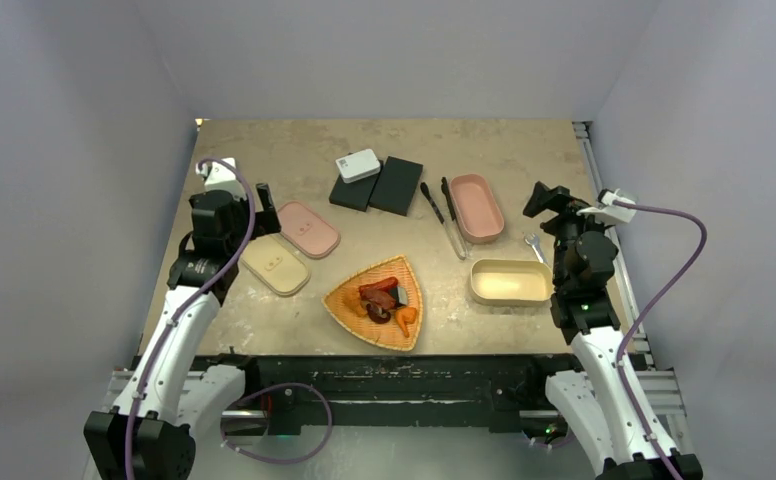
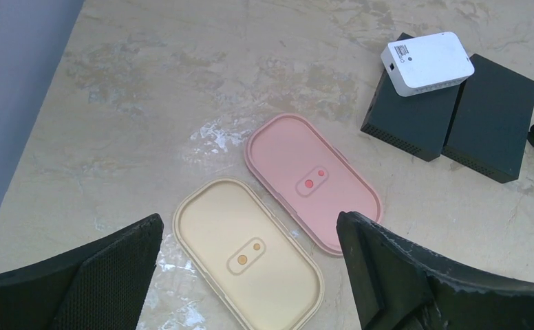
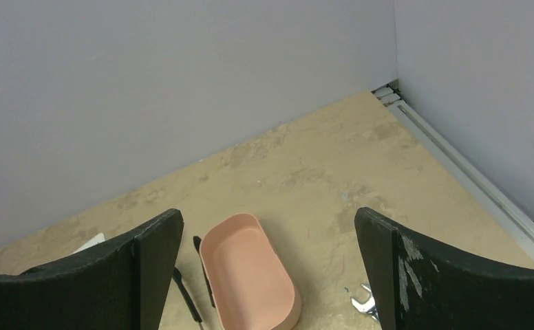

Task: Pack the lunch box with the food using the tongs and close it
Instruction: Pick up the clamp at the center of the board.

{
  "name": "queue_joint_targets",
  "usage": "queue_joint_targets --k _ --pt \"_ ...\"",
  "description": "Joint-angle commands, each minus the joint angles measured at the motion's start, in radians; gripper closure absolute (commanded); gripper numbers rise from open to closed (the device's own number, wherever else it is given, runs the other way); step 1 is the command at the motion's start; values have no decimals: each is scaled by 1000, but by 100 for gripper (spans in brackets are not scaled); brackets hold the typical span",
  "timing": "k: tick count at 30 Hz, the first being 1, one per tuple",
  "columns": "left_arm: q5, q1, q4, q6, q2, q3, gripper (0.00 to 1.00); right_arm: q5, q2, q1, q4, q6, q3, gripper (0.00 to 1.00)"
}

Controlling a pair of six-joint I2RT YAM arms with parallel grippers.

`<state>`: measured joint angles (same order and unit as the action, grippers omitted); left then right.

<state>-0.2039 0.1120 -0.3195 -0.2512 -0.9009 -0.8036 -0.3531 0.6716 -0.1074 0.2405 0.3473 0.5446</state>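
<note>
Tongs (image 1: 452, 232) beside pink box (image 1: 477, 207)

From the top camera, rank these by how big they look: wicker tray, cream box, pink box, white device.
1. Wicker tray, largest.
2. Cream box and pink box: they look alike, so not ranked.
3. White device, smallest.

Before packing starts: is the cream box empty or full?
Empty: cream box shows a bare inside; food lies in the wicker tray.

Robotics lab cell: plain grey partition walls (image 1: 384, 50) boxing tabletop (image 1: 264, 150), aluminium rails (image 1: 585, 150), purple cables (image 1: 666, 208)
</note>
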Motion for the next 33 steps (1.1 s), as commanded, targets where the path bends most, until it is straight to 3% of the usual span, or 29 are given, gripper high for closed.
queue_joint_targets --k 1,8,15,23,28,33 --pt "40 2 13 -39 -30 -39 1 43 -7 -5 43 -30 34 1" --pt "89 3 22 -23 -77 -53 1 191 21 -5 58 -68 39 1" --pt "136 2 -62 -2 -186 -199 2 493 208 -19 6 -85 122 20" --pt "191 -3 -35 37 -220 -154 2 457 430 -185 -33 -64 180 24" --pt "247 -3 -10 41 -195 -116 4 417 568 -261 -51 -34 203 38" --pt "235 -3 -14 41 -173 -92 4 356 654 -282 -74 -19 209 39"
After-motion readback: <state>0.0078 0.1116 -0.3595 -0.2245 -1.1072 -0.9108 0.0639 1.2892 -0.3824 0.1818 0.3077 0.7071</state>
